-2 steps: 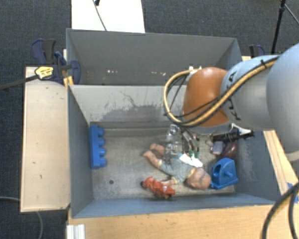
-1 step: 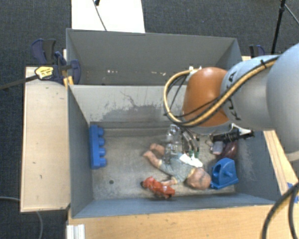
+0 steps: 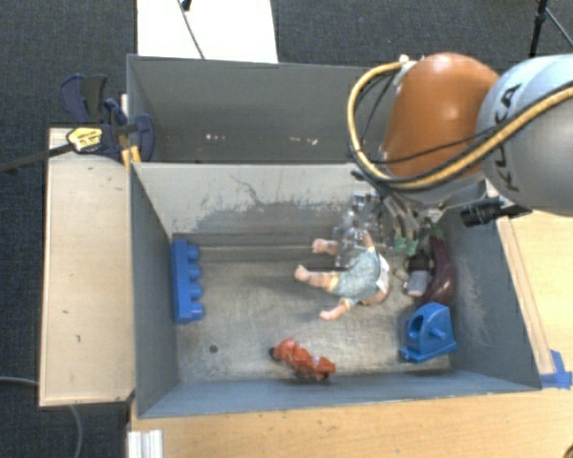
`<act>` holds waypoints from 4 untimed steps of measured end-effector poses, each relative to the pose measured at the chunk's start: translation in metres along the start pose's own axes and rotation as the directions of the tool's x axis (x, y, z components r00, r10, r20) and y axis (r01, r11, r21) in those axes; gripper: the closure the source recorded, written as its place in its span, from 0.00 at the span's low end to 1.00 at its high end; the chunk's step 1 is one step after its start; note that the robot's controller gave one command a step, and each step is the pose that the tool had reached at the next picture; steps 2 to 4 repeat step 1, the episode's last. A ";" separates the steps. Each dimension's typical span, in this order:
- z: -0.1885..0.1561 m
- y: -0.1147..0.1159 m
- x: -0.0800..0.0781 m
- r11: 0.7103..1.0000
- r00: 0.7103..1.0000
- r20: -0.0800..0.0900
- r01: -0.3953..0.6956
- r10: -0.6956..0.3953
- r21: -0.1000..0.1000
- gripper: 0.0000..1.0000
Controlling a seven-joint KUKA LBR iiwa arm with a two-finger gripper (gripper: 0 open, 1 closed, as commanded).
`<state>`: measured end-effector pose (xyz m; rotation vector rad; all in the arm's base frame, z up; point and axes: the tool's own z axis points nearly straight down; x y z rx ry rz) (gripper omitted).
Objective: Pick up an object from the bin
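Orange wrist cover (image 3: 439,103) uppermost, I hold my hand (image 3: 363,232) low in the bin (image 3: 267,122), touching or just above the small pale-dressed doll (image 3: 349,280) lying mid-floor; whether it is clenched or released I cannot tell. I judge this the grasping step, and next I need a firm hold on the doll's body and a straight lift. Farther out lie a dark purple thing (image 3: 441,267), a blue plastic piece (image 3: 427,332), a red toy (image 3: 303,359) and a blue brick (image 3: 185,280).

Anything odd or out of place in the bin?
Nothing damaged or spilled. Only the doll lies sprawled, limbs out, mid-bin beneath the pincer; the blue brick and orange toy sit loose and apart.
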<state>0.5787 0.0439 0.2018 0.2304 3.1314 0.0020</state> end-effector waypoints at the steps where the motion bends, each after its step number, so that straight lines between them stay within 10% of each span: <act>1: 0.000 0.000 0.000 1.000 1.000 0.000 0.000 0.000 0.000 1.00; 4: 0.000 0.000 0.000 1.000 1.000 0.000 0.000 0.000 0.000 1.00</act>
